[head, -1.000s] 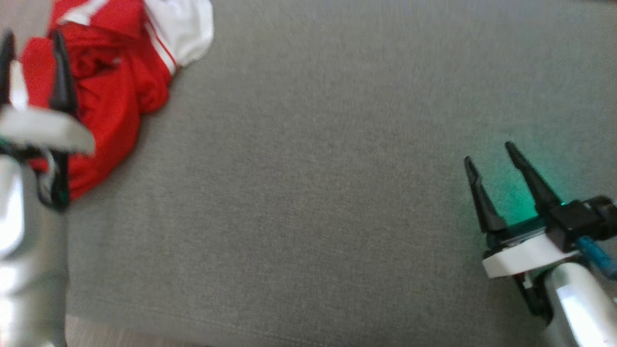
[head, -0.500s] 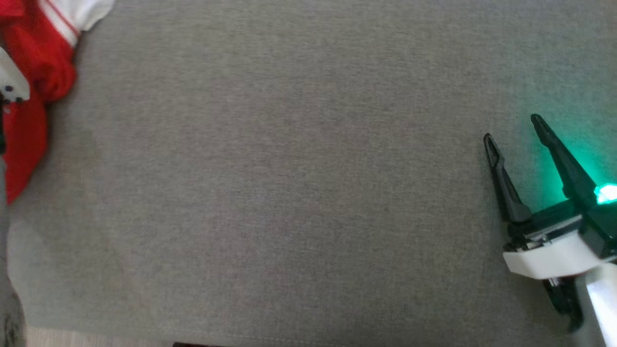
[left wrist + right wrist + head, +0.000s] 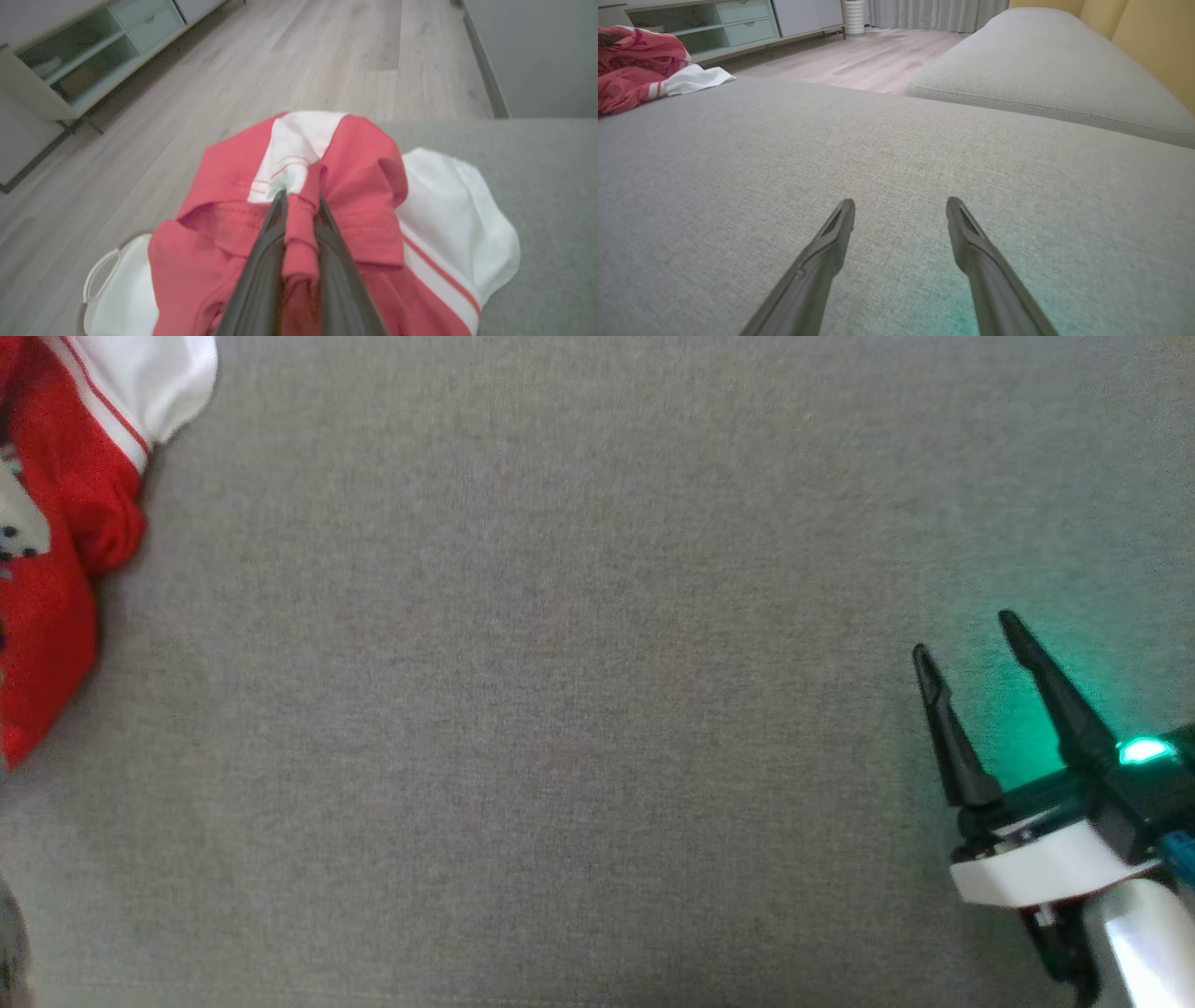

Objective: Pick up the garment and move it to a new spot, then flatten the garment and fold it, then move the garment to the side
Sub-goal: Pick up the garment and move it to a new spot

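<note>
The garment is a crumpled red piece with white panels and red stripes, lying at the far left edge of the grey sofa cushion. In the left wrist view my left gripper is shut on a bunched red fold of the garment, near its white striped part. The garment also lies at the upper left of the right wrist view. My right gripper hovers open over bare cushion at the lower right, far from the garment, with nothing between its fingers.
A green glow from the right wrist light falls on the cushion. A second cushion and a yellow backrest lie beyond. Wooden floor and a low cabinet with shelves sit past the cushion's edge. A white object with a loop handle lies under the garment.
The head camera swung right, so the garment slid to the left edge of the picture. The left gripper left the head view and its jaws closed on the garment. The right gripper stayed open.
</note>
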### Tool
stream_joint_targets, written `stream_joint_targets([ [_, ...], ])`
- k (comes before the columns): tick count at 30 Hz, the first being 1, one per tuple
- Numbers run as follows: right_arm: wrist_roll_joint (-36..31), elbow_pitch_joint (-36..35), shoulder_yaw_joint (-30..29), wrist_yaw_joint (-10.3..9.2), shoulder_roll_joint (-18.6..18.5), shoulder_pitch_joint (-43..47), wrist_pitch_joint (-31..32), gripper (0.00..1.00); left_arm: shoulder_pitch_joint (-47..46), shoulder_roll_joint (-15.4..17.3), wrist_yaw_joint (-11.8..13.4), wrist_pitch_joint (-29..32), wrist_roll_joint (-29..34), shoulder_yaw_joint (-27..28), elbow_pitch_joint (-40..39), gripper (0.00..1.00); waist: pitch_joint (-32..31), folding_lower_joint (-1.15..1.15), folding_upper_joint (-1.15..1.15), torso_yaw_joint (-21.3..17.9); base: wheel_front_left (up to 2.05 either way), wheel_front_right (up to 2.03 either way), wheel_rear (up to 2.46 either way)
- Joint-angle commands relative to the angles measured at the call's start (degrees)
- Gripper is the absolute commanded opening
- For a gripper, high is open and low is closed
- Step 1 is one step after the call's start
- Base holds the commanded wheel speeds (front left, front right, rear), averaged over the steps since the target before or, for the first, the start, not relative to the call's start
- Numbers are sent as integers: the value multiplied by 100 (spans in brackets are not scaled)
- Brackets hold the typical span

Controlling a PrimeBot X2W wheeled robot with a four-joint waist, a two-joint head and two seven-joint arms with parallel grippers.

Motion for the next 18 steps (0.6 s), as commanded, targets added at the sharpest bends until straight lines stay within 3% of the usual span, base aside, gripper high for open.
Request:
stream_joint_targets([
  [1, 69, -86, 150, 44, 8, 125, -92, 100, -197, 468, -25, -117, -20, 102, -227, 0, -380, 1, 0, -93, 0, 0, 0],
  [7, 211, 482, 410, 44, 332, 85, -325, 100, -303, 469, -161, -206, -133, -196, -809, 0, -1181, 1, 0, -292, 0, 0, 0],
  [10, 269, 724, 487, 44, 523, 39, -409, 100, -165, 350, -172, -59, -491, -604, -1506, 0, -1472, 1, 0, -415, 0, 0, 0],
  [13, 317, 984, 526, 44, 756, -4, -463, 100, 363, 398, -174, 525, -1515, -1416, -3147, 0, -1781, 1, 0, -569, 0, 0, 0],
  [18, 343, 1047, 545, 44, 946, -32, -476, 100, 1367, 577, -175, 1434, -2881, -1959, -5623, 0, -2007, 1, 0, -829, 0, 0, 0],
])
